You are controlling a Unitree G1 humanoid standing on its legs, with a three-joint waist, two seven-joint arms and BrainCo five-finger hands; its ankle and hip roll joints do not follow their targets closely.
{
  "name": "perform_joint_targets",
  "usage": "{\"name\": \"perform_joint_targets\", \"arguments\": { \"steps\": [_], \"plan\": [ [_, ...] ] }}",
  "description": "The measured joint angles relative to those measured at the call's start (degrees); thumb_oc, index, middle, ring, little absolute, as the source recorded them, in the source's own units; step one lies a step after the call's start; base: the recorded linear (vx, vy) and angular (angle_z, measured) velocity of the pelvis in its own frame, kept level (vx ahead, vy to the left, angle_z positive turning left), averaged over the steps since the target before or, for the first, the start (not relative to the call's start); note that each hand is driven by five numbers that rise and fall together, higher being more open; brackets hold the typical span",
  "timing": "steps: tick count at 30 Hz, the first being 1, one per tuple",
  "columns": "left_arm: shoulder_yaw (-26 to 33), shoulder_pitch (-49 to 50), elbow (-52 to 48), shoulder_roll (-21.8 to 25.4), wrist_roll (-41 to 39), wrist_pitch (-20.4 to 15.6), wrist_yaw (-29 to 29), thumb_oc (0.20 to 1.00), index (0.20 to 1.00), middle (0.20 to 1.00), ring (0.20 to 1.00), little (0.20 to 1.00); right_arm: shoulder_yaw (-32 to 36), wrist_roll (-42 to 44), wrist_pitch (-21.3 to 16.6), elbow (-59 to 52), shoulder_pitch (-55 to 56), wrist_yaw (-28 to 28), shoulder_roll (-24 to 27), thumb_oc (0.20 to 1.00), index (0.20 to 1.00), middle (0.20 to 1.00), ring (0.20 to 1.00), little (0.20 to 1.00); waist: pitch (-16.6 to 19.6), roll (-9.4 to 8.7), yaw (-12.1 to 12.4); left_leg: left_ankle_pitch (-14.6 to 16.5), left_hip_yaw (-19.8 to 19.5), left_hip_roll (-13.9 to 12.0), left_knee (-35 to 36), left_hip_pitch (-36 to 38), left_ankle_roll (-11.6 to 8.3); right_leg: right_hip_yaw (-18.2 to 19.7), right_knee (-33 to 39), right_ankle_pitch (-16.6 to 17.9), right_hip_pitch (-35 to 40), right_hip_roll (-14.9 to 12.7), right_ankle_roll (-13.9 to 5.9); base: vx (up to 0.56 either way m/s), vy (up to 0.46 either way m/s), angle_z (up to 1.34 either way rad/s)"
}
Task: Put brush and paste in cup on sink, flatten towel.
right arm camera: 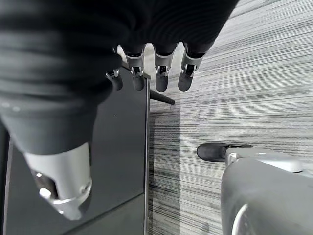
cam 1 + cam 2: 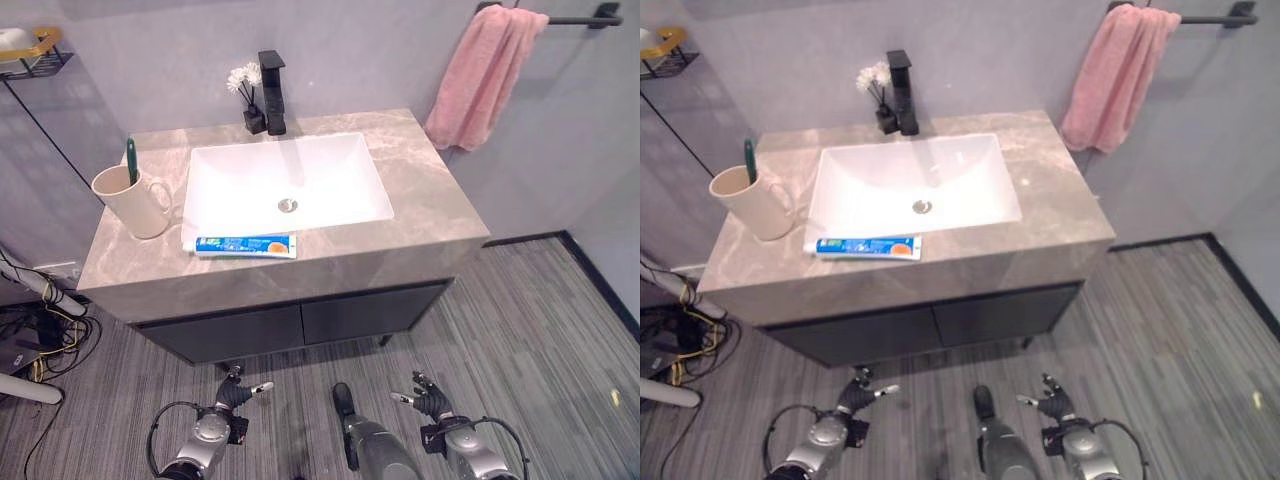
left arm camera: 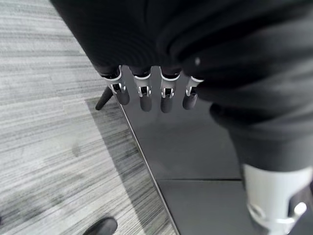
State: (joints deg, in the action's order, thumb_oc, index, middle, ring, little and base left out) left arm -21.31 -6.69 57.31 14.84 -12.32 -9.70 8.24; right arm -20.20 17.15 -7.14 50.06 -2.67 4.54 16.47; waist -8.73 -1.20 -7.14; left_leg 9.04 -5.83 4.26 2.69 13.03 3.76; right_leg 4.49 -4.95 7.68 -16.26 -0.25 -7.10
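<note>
Both hands (image 2: 232, 393) (image 2: 425, 396) relaxed, empty, low over grey striped floor (image 2: 540, 330); marble counter (image 2: 420, 190) ahead.

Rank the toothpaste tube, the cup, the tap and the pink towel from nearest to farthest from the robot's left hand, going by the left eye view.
From the left hand, low in front of the cabinet:
1. Toothpaste tube, lying on the counter's front edge.
2. Cup, at the counter's left end, with a green brush in it.
3. Tap, behind the basin by the wall.
4. Pink towel, hanging on the rail at far right.
</note>
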Motion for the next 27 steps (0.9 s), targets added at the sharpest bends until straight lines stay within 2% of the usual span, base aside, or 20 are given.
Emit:
{"name": "perform_joint_targets", "arguments": {
  "steps": [1,2,4,5,6,7,9,13,15,16,17,18,19,21,22,23,24,25,26,27],
  "plan": [
    [-0.1,0.2,0.0,-0.4,0.0,0.0,0.0,1.000,1.000,1.000,1.000,1.000,0.0,0.0,0.0,0.2,-0.3,-0.1,0.5,1.000,1.000,1.000,1.000,1.000,0.1,0.63,0.0,0.6,0.4,-1.0,-1.0,0.0,-1.18,-0.5,-0.6,1.6,0.7,1.3,3.81,0.31,-0.102,0.35],
    [0.4,-0.1,0.2,-0.9,0.0,0.0,0.0,1.000,1.000,1.000,1.000,1.000,-0.2,0.0,0.1,0.2,-0.8,-0.1,0.9,1.000,1.000,1.000,1.000,1.000,0.4,1.62,0.2,1.2,0.1,-2.6,-1.9,-0.3,-2.32,-0.8,-0.6,0.7,0.9,2.3,4.24,0.01,0.001,0.18],
    [0.2,-0.2,0.1,-1.2,0.1,0.0,-0.1,1.000,1.000,1.000,1.000,1.000,-0.1,0.0,0.1,-0.1,-1.8,-0.4,1.5,1.000,1.000,1.000,1.000,1.000,0.2,1.70,0.3,1.7,0.4,-2.6,-3.3,-0.3,-3.04,-1.1,0.2,1.6,2.4,3.0,6.46,0.25,-0.100,-0.02],
    [0.2,-0.4,0.0,-1.4,0.1,0.0,-0.1,1.000,1.000,1.000,1.000,1.000,0.0,0.0,0.0,-0.8,-3.0,-0.5,2.0,1.000,1.000,1.000,1.000,1.000,0.1,1.53,0.1,1.8,0.4,-1.9,-3.2,-0.7,-3.19,-1.0,0.3,1.3,3.0,3.0,6.87,0.50,-0.200,0.09],
    [0.0,-1.1,0.9,-2.6,0.1,0.0,-0.1,1.000,1.000,1.000,1.000,1.000,0.1,0.0,-0.2,-1.0,-4.2,-0.9,2.9,1.000,1.000,1.000,1.000,1.000,-0.6,2.75,-0.7,1.4,-1.1,-3.2,-6.5,-2.2,-3.75,-1.5,-2.2,-3.0,3.4,4.2,6.11,0.50,-0.200,0.33],
    [0.2,-2.3,1.5,-2.8,0.2,0.1,-0.1,1.000,1.000,1.000,1.000,1.000,-0.3,0.0,-0.2,-1.6,-3.7,-0.9,3.4,1.000,1.000,1.000,1.000,1.000,-0.5,2.76,-1.2,3.0,-1.9,-3.0,-8.0,-2.2,-5.01,-2.3,-2.7,-3.0,3.9,4.3,6.35,0.00,0.000,0.40],
    [0.0,-2.0,1.0,-2.7,1.2,-0.1,-0.3,1.000,1.000,1.000,1.000,1.000,-0.2,0.0,-0.2,-2.5,-2.9,-1.1,3.6,1.000,1.000,1.000,1.000,1.000,0.6,2.63,-1.2,2.9,-0.8,-3.7,-8.0,-2.0,-5.09,-3.0,-2.7,-3.9,4.2,4.7,6.38,0.00,0.000,0.20],
    [0.0,-2.4,0.9,-2.2,1.5,0.0,-0.5,1.000,1.000,1.000,1.000,1.000,-0.2,0.0,-0.2,-2.5,-2.9,-1.1,3.7,1.000,1.000,1.000,1.000,1.000,0.5,2.83,-1.4,2.9,-0.9,-4.4,-6.4,-1.9,-5.07,-3.1,-2.9,-3.6,3.7,5.3,6.42,0.00,0.000,0.01],
    [0.0,-2.2,0.8,-2.4,1.5,0.0,-0.5,1.000,1.000,1.000,1.000,1.000,-0.3,0.0,-0.2,-2.5,-2.5,-1.1,3.6,1.000,1.000,1.000,1.000,1.000,0.5,2.73,-1.3,2.7,-1.0,-4.6,-6.4,-2.1,-5.51,-3.4,-3.5,-3.5,3.5,5.3,6.45,0.75,-0.341,0.15],
    [0.1,-2.9,0.5,-2.0,1.4,-0.1,-0.3,1.000,1.000,1.000,1.000,1.000,0.5,-0.1,-0.6,-2.2,-2.7,-0.4,3.2,1.000,1.000,1.000,1.000,1.000,-0.7,1.70,-1.0,5.4,1.5,-4.0,-18.0,-9.3,-12.50,-6.9,-14.0,-10.9,-0.7,4.1,10.46,0.88,-0.218,0.76],
    [-2.7,-2.7,2.0,-1.4,1.6,-2.7,-0.1,1.000,1.000,1.000,1.000,1.000,2.6,-1.3,-0.4,-2.1,1.5,-1.0,2.7,1.000,1.000,1.000,1.000,1.000,-0.4,-2.16,0.9,3.2,18.4,-7.8,-42.3,-22.0,-14.23,-5.5,-28.3,-18.8,-2.9,3.8,16.29,0.14,0.123,1.27],
    [-4.0,0.6,2.2,-0.1,1.5,-1.7,-0.1,1.000,1.000,1.000,1.000,1.000,1.4,-1.7,-0.2,-1.8,4.1,-0.7,2.7,1.000,1.000,1.000,1.000,1.000,2.5,-5.35,0.5,4.0,17.9,-5.1,-40.2,-25.3,-11.77,-1.7,-22.0,-21.8,1.5,2.2,13.47,0.26,0.257,1.19],
    [-4.8,4.1,3.4,0.4,1.5,0.1,0.0,1.000,1.000,1.000,1.000,1.000,1.0,-2.5,0.0,0.4,3.8,-0.2,3.9,1.000,1.000,1.000,1.000,1.000,2.9,-3.83,1.4,5.0,12.8,-7.3,-30.0,-27.4,-8.34,-2.5,-17.4,-20.1,3.4,3.3,11.23,0.13,0.135,0.55],
    [-4.0,4.0,3.4,1.2,1.0,0.6,0.4,1.000,1.000,1.000,1.000,1.000,1.2,-3.6,-0.9,0.5,1.2,0.5,4.6,1.000,1.000,1.000,1.000,1.000,2.7,-3.53,1.9,0.2,8.3,-10.0,-16.5,-28.1,-10.07,-0.5,-10.5,-16.2,5.0,3.7,7.36,0.17,0.183,-0.29],
    [-3.8,2.6,3.1,0.8,1.1,0.6,0.5,1.000,1.000,1.000,1.000,1.000,1.6,-4.2,-1.1,0.4,-0.5,0.5,5.4,1.000,1.000,1.000,1.000,1.000,1.7,-1.94,1.8,-3.7,7.1,-12.2,-9.6,-27.4,-11.16,0.4,-5.9,-15.1,6.4,3.6,6.96,0.16,0.243,-0.66],
    [-3.8,1.3,2.4,-0.1,1.1,0.5,0.4,1.000,1.000,1.000,1.000,1.000,2.2,-4.7,-1.2,0.4,-1.7,0.4,6.1,1.000,1.000,1.000,1.000,1.000,0.7,0.22,1.6,-6.3,7.2,-14.0,-5.9,-24.4,-11.24,1.7,-1.9,-12.9,8.5,3.4,4.94,0.12,0.260,-0.88],
    [-3.8,1.4,1.6,-0.4,1.2,0.2,0.3,1.000,1.000,1.000,1.000,1.000,2.0,-4.9,-1.2,0.1,-1.8,0.4,6.4,1.000,1.000,1.000,1.000,1.000,0.7,1.07,1.8,-7.4,8.3,-14.5,-3.8,-22.1,-11.34,3.1,-0.9,-10.8,9.1,3.4,5.73,0.09,0.211,-0.95],
    [-4.2,0.5,1.9,-2.0,1.5,-0.1,0.2,1.000,1.000,1.000,1.000,1.000,0.9,-5.8,-1.1,0.0,-2.4,0.4,7.9,1.000,1.000,1.000,1.000,1.000,0.8,4.01,0.6,-8.8,7.7,-14.8,-0.6,-17.5,-12.37,3.9,1.1,-8.5,10.4,4.0,5.99,0.11,0.211,-0.75],
    [-4.3,-0.1,1.7,-2.5,1.7,-0.2,0.1,1.000,1.000,1.000,1.000,1.000,0.9,-6.4,-1.0,0.0,-2.3,0.4,8.5,1.000,1.000,1.000,1.000,1.000,1.1,5.64,-0.1,-9.3,8.0,-14.6,0.7,-15.9,-11.76,4.4,2.0,-8.2,10.7,4.0,6.27,0.11,0.190,-0.60],
    [-4.1,-0.6,0.8,-2.8,1.8,-0.2,-0.2,1.000,1.000,1.000,1.000,1.000,1.1,-6.8,-0.7,-0.2,-2.1,0.4,9.1,1.000,1.000,1.000,1.000,1.000,1.2,7.19,-0.8,-10.4,9.0,-13.4,2.9,-13.3,-10.31,5.5,3.6,-6.7,11.5,4.0,6.14,0.09,0.186,-0.55]
  ]
}}
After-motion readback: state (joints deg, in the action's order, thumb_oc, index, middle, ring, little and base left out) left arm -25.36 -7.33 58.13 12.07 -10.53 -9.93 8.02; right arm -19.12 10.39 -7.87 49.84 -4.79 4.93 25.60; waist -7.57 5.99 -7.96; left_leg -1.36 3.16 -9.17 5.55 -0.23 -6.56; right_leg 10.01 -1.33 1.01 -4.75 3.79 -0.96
